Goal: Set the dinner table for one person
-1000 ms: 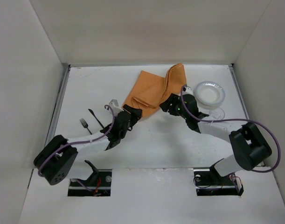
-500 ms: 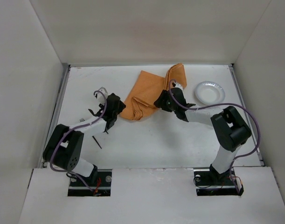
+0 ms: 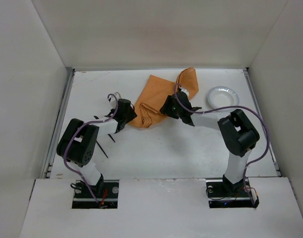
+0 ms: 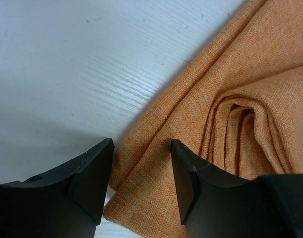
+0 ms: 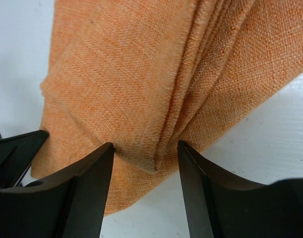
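A crumpled orange cloth (image 3: 161, 96) lies on the far middle of the white dinner table (image 3: 156, 153). My left gripper (image 3: 127, 115) is at the cloth's lower left corner. In the left wrist view this gripper (image 4: 141, 148) is open, its jaws either side of that corner of the cloth (image 4: 230, 74) without pinching it. My right gripper (image 3: 170, 106) is at the cloth's right side. In the right wrist view it (image 5: 145, 148) is open too, and a folded edge of the cloth (image 5: 141, 74) pokes in between its jaws.
A white plate (image 3: 222, 96) sits at the far right. A thin dark utensil (image 3: 102, 149) lies on the table left of centre, beside the left arm. Metal rails (image 3: 59, 124) run along the table's sides, with white walls behind them.
Both arms have drawn their elbows in. The left gripper swung left and came back to the cloth's corner. The right gripper slid left onto the cloth's edge. The cloth has barely shifted.
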You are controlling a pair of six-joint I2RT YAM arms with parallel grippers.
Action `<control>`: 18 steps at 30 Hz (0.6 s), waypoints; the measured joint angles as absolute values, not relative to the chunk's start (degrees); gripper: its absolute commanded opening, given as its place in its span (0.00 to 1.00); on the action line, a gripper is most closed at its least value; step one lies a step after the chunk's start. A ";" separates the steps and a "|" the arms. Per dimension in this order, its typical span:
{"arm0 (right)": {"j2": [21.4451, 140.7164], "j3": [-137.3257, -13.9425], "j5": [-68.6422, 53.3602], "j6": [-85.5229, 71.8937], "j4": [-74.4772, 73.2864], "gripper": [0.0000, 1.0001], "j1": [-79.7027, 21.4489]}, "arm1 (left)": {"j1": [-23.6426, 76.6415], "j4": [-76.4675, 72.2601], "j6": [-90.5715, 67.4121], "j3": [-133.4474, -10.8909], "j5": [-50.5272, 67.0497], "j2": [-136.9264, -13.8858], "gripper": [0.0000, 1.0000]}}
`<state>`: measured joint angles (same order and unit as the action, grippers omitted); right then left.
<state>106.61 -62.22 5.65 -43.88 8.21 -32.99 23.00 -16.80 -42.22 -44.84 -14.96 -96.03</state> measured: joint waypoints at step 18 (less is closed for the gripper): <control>111.59 -67.35 5.26 -45.41 5.93 0.56 -32.97 | 22.28 -19.11 -42.28 -44.64 -10.50 -96.99 0.36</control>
